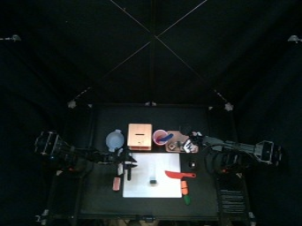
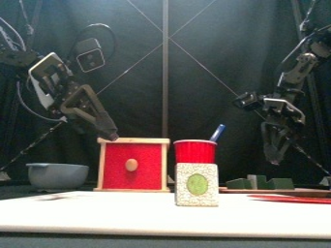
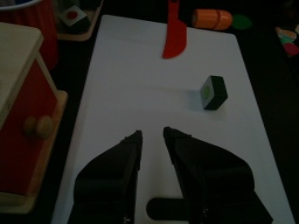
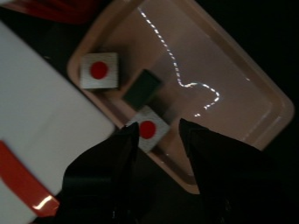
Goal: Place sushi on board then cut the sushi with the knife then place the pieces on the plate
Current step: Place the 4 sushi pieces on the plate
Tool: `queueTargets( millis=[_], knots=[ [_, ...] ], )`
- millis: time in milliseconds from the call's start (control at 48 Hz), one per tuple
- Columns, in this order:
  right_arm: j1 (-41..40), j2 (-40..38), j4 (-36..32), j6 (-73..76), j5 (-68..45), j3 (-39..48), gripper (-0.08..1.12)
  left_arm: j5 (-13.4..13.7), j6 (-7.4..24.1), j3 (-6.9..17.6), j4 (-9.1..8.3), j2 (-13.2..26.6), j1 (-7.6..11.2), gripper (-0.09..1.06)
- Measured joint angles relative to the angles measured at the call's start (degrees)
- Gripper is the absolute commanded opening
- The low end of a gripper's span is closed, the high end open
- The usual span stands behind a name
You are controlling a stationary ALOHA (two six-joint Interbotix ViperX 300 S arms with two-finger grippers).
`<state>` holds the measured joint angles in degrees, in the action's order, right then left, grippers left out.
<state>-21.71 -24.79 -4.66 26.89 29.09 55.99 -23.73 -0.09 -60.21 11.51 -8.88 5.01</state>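
Observation:
One dark green sushi piece (image 1: 153, 182) (image 2: 196, 184) (image 3: 212, 91) stands on the white cutting board (image 1: 147, 199) (image 3: 140, 79). The red knife (image 1: 179, 174) (image 3: 173, 39) lies flat on the board beyond it. My left gripper (image 3: 152, 135) (image 2: 101, 126) hovers over the board's back left corner, its jaws a narrow gap apart with nothing between them. My right gripper (image 4: 162, 131) (image 2: 274, 155) hangs open above the pink plate (image 4: 233, 79) (image 1: 192, 146). Three sushi pieces lie on the plate: one (image 4: 149, 129) seen between the jaws, another (image 4: 100, 68), and a third (image 4: 146, 85).
The wooden box (image 1: 141, 135) (image 2: 134, 165) with its red drawer front stands behind the board. The blue-grey bowl (image 1: 115, 139) (image 2: 57, 174) is left of it. The red cup (image 1: 162, 137) (image 2: 196, 152) holds the blue knife (image 2: 218, 131). An orange toy (image 3: 212, 17) lies past the board.

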Motion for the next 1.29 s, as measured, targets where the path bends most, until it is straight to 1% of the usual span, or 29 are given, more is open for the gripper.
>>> queueTargets(
  millis=[188,292,417,583,750,938,1188,1292],
  knots=[
    [11.43,1.32,3.25,0.0,-4.22,-3.96,0.79,0.0,0.0,0.0,-0.09,0.0,-0.09,0.69],
    [17.4,3.78,3.43,0.0,-6.5,-6.59,0.79,0.0,0.09,0.0,0.0,0.0,-0.09,0.69],
    [21.8,8.0,3.78,0.0,-7.47,-9.32,0.8,0.0,0.09,0.0,0.0,0.0,-0.09,0.69],
    [25.49,14.41,4.39,0.0,-8.88,-12.83,0.8,0.0,0.09,0.0,-0.09,0.0,-0.09,0.69],
    [29.18,21.01,4.22,0.0,-10.63,-18.63,0.8,0.0,0.09,0.0,0.0,0.0,-0.09,0.69],
    [31.73,27.6,4.04,-0.09,-10.72,-23.73,0.81,0.0,0.18,0.0,0.0,0.0,-0.09,0.69],
    [33.49,31.82,4.13,-0.09,-10.63,-27.95,0.92,0.0,0.09,0.0,0.0,0.09,-0.18,0.69],
    [33.75,33.13,3.96,-0.09,-9.76,-29.27,0.93,0.0,0.18,0.0,0.0,0.18,-0.18,0.69]
  ],
)
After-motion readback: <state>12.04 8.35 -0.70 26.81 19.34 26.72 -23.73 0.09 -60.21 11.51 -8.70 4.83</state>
